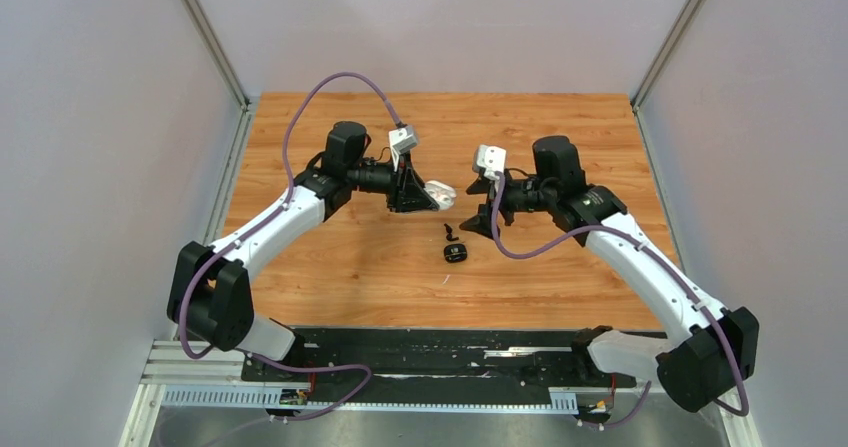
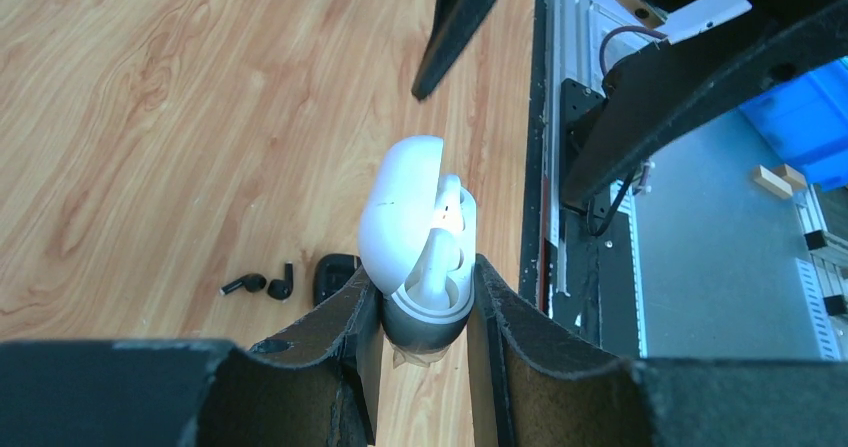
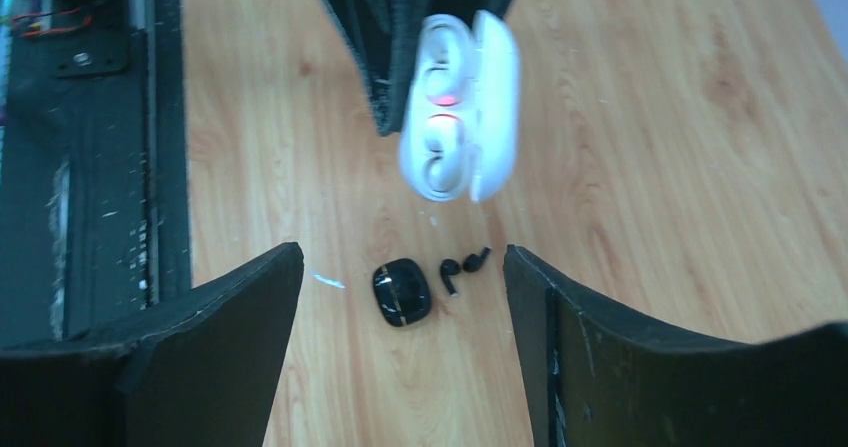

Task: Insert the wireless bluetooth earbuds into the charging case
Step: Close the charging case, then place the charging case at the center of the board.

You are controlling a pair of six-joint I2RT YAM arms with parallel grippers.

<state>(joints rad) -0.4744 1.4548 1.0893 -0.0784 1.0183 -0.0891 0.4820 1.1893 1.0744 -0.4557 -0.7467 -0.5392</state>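
Pale grey walls enclose a rectangular light-brown wooden tabletop (image 1: 330, 277), and we see both white-and-black arms reaching over its middle. Our left gripper (image 2: 425, 312) is held above the wood, its jaws pinching the lower half of a glossy white oval charging case (image 2: 400, 202) whose lid is hinged open. Our right gripper (image 3: 400, 257) faces it from just across, jaws spread wide with nothing between them. In the right wrist view, the open side of the white case is turned toward us, and two small glossy white earbuds (image 3: 440, 127) sit in its wells, with a reddish glow between them. Below both grippers, a small shiny black rounded case (image 3: 402, 292) lies flat on the wood. Just beside it, apart from it, lie two tiny black earbuds with short stems (image 3: 462, 265), close to each other and resting on the bare table.
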